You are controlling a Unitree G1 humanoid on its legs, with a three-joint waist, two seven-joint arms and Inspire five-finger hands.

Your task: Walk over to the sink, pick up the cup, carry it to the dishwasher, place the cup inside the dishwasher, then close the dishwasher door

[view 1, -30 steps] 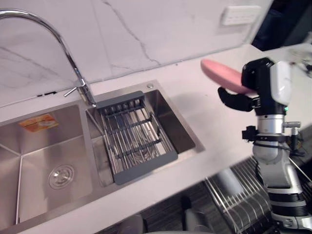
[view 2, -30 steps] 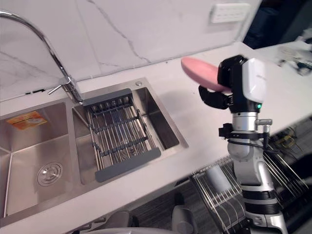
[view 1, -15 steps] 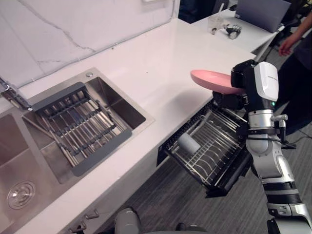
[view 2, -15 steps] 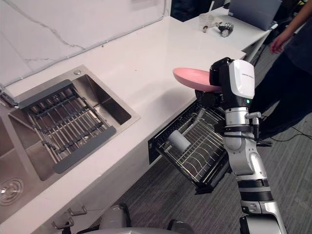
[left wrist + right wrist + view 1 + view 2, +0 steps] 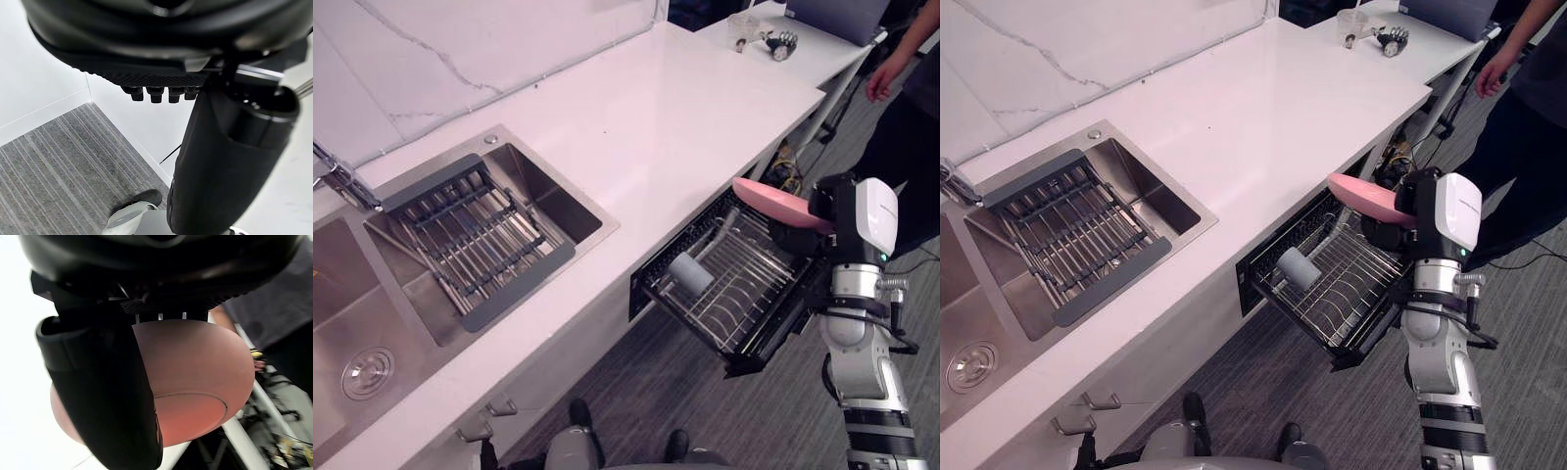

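My right hand (image 5: 798,238) is shut on a pink bowl (image 5: 778,203), thumb curled over its underside (image 5: 195,382). It holds the bowl roughly level just above the outer edge of the pulled-out dishwasher rack (image 5: 754,294), under the white counter. A grey cup (image 5: 690,274) lies on its side in the rack's near-left part. My left hand (image 5: 220,161) hangs over grey striped floor with relaxed fingers and nothing in it.
The steel sink (image 5: 558,211), with a grey drain rack (image 5: 460,235) in its basin, is set in the counter to the left. A person (image 5: 1518,98) stands at the far right beside the counter's end. Small objects (image 5: 773,41) sit on a far table.
The camera has swung from the sink towards the dishwasher. My right hand has lowered the pink bowl from above the counter to just over the open rack.
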